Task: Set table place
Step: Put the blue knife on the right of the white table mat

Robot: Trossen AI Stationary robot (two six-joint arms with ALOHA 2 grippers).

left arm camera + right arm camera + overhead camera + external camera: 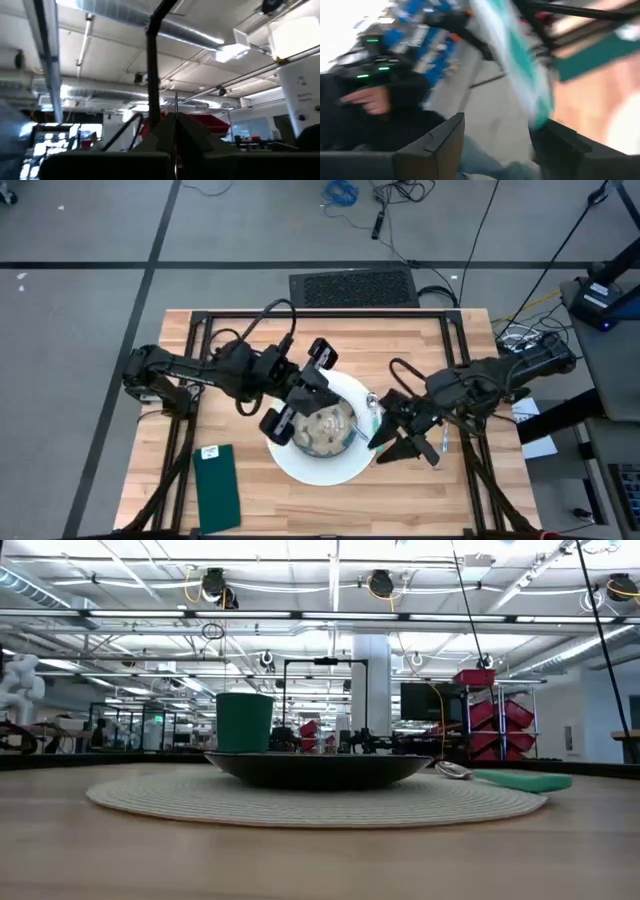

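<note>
A dark bowl (322, 430) stands on a round pale mat (320, 465) in the middle of the table (440, 490). A teal-handled spoon (500, 778) lies at the mat's right edge (375, 418). My left gripper (285, 422) hangs over the bowl's left rim, and its fingers (125, 165) look shut on something thin. My right gripper (400, 442) stands open just right of the mat. In its wrist view a blurred teal and white strip (520, 65) runs down between its fingers. Neither gripper shows in the low view. My right gripper is open, and the blurred teal strip ends close by one finger (560, 150). I cannot tell whether it touches it. My left gripper shows no touch with the bowl.
A green thing shows behind the bowl's left side in the low view. A flat green thing with a white label (217, 488) lies near the table's front left. A second teal utensil (443, 442) lies right of my right gripper. A person's hand (370, 102) shows beyond the table.
</note>
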